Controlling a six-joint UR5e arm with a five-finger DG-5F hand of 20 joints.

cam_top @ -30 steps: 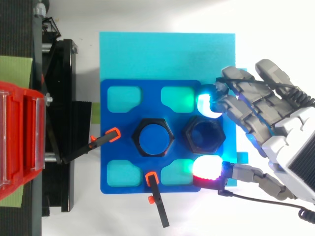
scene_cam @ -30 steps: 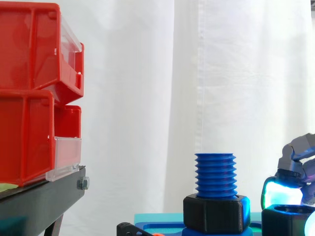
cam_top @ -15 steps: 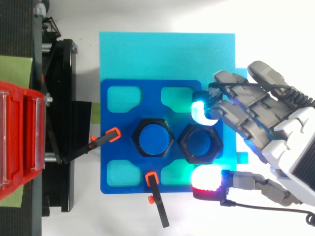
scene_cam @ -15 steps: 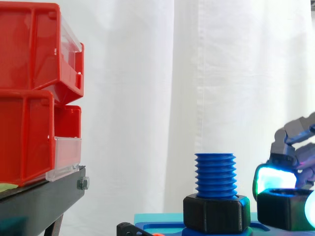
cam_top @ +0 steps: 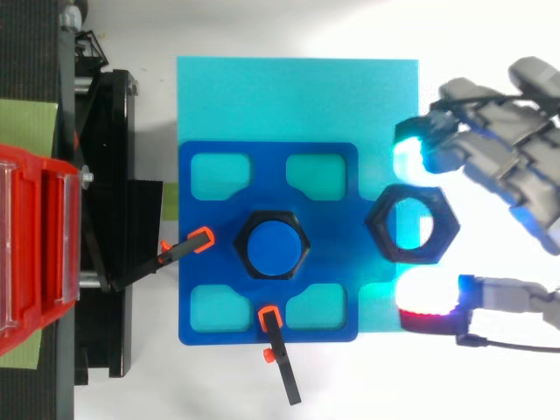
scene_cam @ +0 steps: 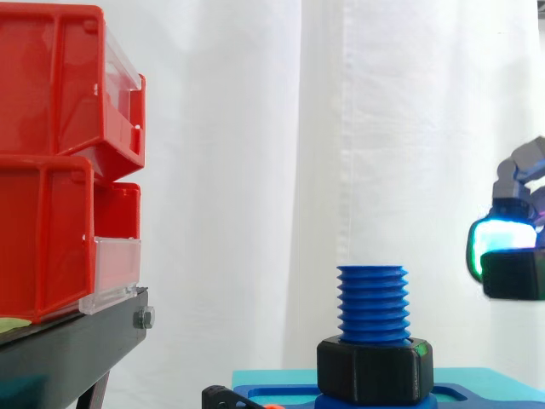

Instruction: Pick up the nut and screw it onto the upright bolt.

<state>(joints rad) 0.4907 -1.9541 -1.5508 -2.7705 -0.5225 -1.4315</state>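
Robot hand pinches a black six-sided nut betw. its glowing pads, up in the air beside the ribbed blue bolt. Bolt stands upright w/ a second nut, also black, round its base.

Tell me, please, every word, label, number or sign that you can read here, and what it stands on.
None: no word, number or sign can be read here.
The red bins, the blue plate, the bolt, the lower nut at its foot and the black nut held in the hand all look plain.
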